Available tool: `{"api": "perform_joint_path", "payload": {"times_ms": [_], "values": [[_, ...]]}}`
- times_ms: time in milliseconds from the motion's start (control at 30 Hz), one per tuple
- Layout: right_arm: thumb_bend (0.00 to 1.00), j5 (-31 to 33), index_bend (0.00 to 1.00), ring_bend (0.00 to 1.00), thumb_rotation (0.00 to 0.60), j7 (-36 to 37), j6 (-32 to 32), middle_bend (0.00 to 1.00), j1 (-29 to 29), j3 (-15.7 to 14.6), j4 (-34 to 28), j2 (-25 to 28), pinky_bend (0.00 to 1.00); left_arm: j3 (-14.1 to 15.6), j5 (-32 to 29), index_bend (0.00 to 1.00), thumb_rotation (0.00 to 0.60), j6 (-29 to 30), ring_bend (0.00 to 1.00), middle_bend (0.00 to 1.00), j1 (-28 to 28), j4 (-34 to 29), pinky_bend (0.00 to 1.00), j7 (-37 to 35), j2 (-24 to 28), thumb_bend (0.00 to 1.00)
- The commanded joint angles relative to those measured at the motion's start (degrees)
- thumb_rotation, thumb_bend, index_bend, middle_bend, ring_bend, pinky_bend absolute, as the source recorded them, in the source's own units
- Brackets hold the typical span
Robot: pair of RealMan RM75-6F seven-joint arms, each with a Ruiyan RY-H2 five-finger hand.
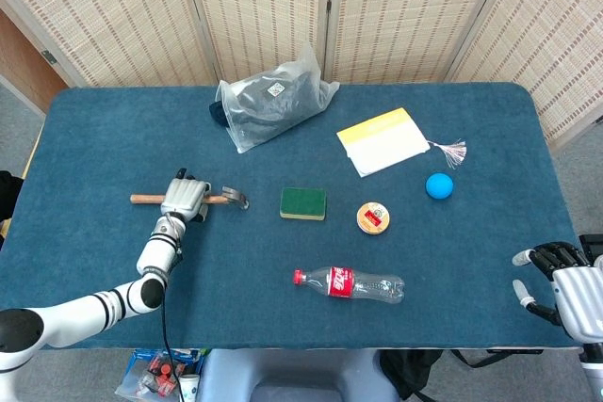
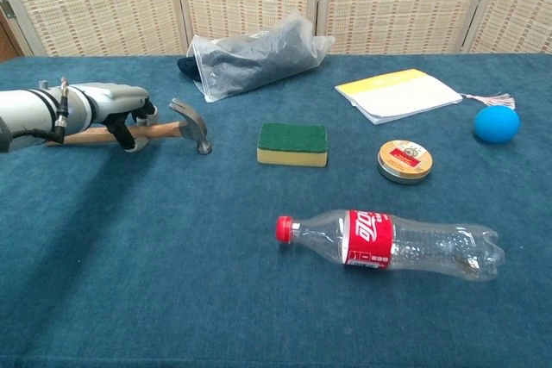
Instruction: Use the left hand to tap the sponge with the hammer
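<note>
Left hand (image 2: 110, 109) curled around the hammer (image 2: 177, 129) handle on the tabletop (image 2: 172, 282), left of the sponge (image 2: 292, 143). A loose grip risked the head twisting and missing.

I see my left hand (image 1: 185, 197) lying over the wooden-handled steel claw hammer (image 1: 229, 198) at the left of the blue felt table (image 1: 94, 138), the hammer's head pointing right toward the green-topped yellow sponge (image 1: 302, 202) — the two apart. Right of the sponge sits a round gold tin (image 1: 373, 217), then a blue ball (image 1: 439, 185). Behind lie a clear plastic bag of dark cloth (image 1: 273, 101) and a yellow-edged white notebook (image 1: 383, 141). In front — a clear plastic cola bottle (image 1: 350, 283) on its side. My right hand (image 1: 563, 284) hangs off the near right corner.
</note>
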Motion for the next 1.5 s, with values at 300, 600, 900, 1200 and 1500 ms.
{"api": "perform_joint_path", "payload": {"times_ms": [300, 600, 900, 1200, 1500], "values": [[0.35, 0.07, 0.41, 0.28, 0.6, -0.85, 0.24, 0.44, -0.3, 0.01, -0.97, 0.34, 0.22, -1.63, 10.24, 0.6, 0.6, -2.25, 0.5, 0.64, 1.52, 1.65, 0.35, -10.37, -0.24, 0.58], [0.35, -0.23, 0.41, 0.28, 0.6, -1.49, 0.25, 0.44, -0.33, -0.01, -1.83, 0.68, 0.22, -2.26, 32.69, 0.68, 0.6, -0.3, 0.68, 0.78, 4.7, 2.83, 0.83, -33.31, 1.2, 0.58], [0.35, -0.27, 0.41, 0.28, 0.6, -2.1, 0.0, 0.44, -0.33, -0.06, -2.43, 0.83, 0.22, -1.21, 48.44, 0.68, 0.6, 10.68, 0.77, 0.79, 6.14, 8.72, 0.95, -55.65, -0.85, 0.58], [0.35, 0.25, 0.41, 0.28, 0.6, -2.38, -0.98, 0.44, 0.05, 0.03, -2.44, 0.58, 0.22, 0.67, 55.87, 0.68, 0.6, 17.79, 0.85, 0.79, 4.48, 14.91, 0.96, -61.54, -5.5, 0.58], [0.35, 1.18, 0.41, 0.28, 0.6, -1.71, -1.23, 0.44, -0.28, -0.07, -1.63, 0.39, 0.22, 0.86, 56.83, 0.69, 0.6, 17.44, 0.86, 0.79, 1.53, 22.02, 0.96, -56.3, -12.1, 0.58]]}}
